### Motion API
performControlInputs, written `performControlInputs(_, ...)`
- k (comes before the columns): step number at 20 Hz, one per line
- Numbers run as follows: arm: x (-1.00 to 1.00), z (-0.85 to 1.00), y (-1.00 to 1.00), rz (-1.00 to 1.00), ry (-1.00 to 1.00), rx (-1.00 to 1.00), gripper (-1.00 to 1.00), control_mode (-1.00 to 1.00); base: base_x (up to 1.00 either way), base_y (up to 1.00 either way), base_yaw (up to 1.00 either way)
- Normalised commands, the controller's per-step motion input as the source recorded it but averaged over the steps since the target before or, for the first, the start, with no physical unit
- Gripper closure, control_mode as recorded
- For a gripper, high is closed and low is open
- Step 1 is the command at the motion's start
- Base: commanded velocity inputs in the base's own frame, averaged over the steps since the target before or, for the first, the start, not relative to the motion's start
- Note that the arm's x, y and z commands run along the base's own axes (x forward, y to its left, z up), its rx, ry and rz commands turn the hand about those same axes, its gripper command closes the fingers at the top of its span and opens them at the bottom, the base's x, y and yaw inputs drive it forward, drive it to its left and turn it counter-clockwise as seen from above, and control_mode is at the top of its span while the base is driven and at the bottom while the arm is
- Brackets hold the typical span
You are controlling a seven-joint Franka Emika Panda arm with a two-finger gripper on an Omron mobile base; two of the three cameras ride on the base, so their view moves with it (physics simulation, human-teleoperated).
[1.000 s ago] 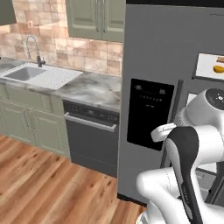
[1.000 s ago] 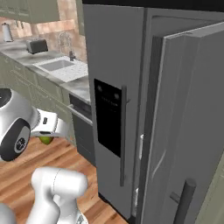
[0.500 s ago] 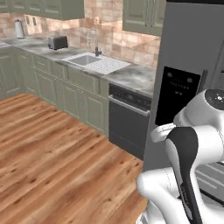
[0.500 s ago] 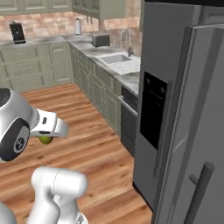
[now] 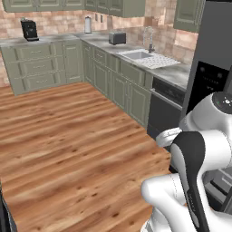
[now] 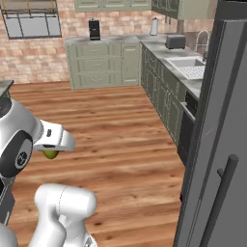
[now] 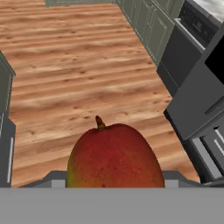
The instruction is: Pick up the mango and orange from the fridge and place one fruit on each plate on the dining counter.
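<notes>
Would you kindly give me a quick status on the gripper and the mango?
Gripper shut on mango. Mango carried above wood floor, fridge alongside. Nothing blocking ahead.

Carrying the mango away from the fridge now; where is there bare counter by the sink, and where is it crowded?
The gripper holds the mango. Bare counter lies between the sink and the fridge, and between the coffee machine and the paper towel roll. The toaster crowds the corner.

Warm wooden plank floor (image 5: 68,136) spreads below sage-green cabinets (image 5: 41,68) under a grey marble worktop (image 5: 172,70) with a sink (image 5: 136,55), backed by a brick-tile wall (image 6: 34,58) and a window (image 6: 31,19).
</notes>
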Motion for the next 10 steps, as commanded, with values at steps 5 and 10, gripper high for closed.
performControlInputs(5, 0.00, 0.00, 0.00, 0.00, 0.00, 0.00, 1.00, 1.00, -0.92, 0.01, 0.50)
performControlInputs(10, 0.00, 0.00, 0.00, 0.00, 0.00, 0.00, 1.00, 1.00, -0.97, 0.00, 0.49)
